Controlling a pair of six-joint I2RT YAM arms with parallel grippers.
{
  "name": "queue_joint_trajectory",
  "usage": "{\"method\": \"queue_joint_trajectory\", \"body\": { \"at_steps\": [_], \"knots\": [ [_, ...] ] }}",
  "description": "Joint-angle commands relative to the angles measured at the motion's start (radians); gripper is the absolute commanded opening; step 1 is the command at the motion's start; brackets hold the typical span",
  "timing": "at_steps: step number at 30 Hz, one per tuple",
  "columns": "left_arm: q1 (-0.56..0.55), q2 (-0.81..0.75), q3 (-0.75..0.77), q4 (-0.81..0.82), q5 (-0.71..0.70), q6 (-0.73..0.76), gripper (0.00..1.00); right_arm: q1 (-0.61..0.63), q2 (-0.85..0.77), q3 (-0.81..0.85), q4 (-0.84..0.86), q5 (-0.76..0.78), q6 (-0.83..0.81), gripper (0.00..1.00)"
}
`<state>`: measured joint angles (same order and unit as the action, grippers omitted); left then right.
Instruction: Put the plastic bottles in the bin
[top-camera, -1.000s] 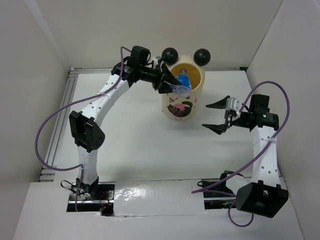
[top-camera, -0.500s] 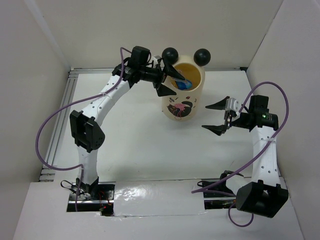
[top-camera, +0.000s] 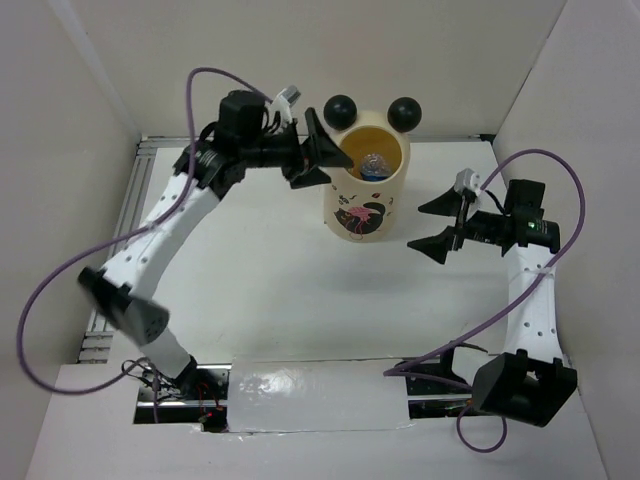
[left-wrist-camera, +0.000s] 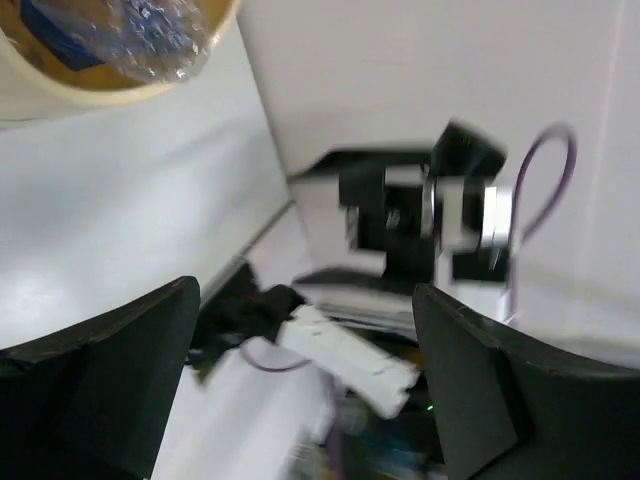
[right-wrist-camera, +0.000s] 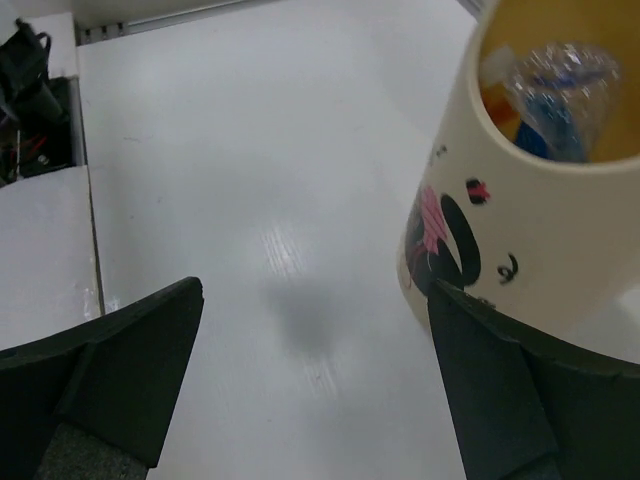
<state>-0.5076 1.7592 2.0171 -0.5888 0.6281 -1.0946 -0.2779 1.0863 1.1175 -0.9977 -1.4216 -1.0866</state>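
Note:
The bin is a tall cream cylinder, yellow inside, with two black ball ears and a pink-and-black picture; it stands at the back centre of the table. Plastic bottles lie inside it, a clear one with a blue label on top, also seen in the right wrist view and the left wrist view. My left gripper hangs open and empty just left of the bin's rim. My right gripper is open and empty to the right of the bin, above bare table.
White walls enclose the table on three sides, and a slotted rail runs along its left edge. Purple cables loop off both arms. The blurred left wrist view looks across at the right arm.
My left gripper opened and let the blue-labelled bottle drop into the bin, then drew back left and up. My right gripper opened a little wider and shifted slightly.

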Motion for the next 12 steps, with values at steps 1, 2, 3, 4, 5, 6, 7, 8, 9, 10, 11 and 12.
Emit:
{"method": "queue_joint_trajectory", "body": {
  "at_steps": [1, 2, 3, 4, 5, 6, 7, 8, 9, 10, 11, 12],
  "knots": [
    [-0.043, -0.26, -0.186, 0.064, -0.129, 0.324, 1.0, -0.046, 0.018, 0.053, 0.175, 0.137, 0.359, 1.0],
    [-0.057, -0.318, -0.346, 0.126, -0.198, 0.404, 1.0, -0.058, 0.018, 0.053, 0.215, 0.162, 0.448, 1.0],
    [-0.057, -0.437, -0.426, 0.154, -0.246, 0.429, 1.0, -0.058, 0.018, 0.053, 0.241, 0.246, 0.505, 1.0],
    [-0.057, -0.495, -0.502, 0.182, -0.289, 0.455, 1.0, -0.067, 0.008, 0.036, 0.276, 0.297, 0.575, 1.0],
    [-0.046, -0.553, -0.576, 0.22, -0.321, 0.479, 1.0, -0.067, 0.007, 0.022, 0.359, 0.361, 0.658, 1.0],
    [-0.046, -0.608, -0.706, 0.28, -0.402, 0.507, 1.0, -0.067, -0.021, -0.002, 0.393, 0.524, 0.83, 1.0],
    [-0.028, -0.66, -0.763, 0.306, -0.442, 0.518, 1.0, -0.067, -0.031, -0.002, 0.409, 0.586, 0.873, 1.0],
    [-0.019, -0.757, -0.812, 0.329, -0.48, 0.518, 1.0, -0.067, -0.04, -0.013, 0.409, 0.633, 0.883, 1.0],
    [0.006, -0.798, -0.892, 0.351, -0.563, 0.538, 1.0, -0.067, -0.058, -0.022, 0.424, 0.679, 0.916, 1.0],
    [0.021, -0.835, -0.929, 0.371, -0.585, 0.558, 1.0, -0.067, -0.058, -0.036, 0.424, 0.747, 0.93, 1.0],
    [0.061, -0.886, -0.957, 0.38, -0.605, 0.576, 1.0, -0.067, -0.074, -0.036, 0.438, 0.769, 0.945, 1.0],
    [0.084, -0.897, -0.977, 0.38, -0.62, 0.611, 1.0, -0.067, -0.094, -0.065, 0.447, 0.783, 0.968, 1.0]
  ]
}}
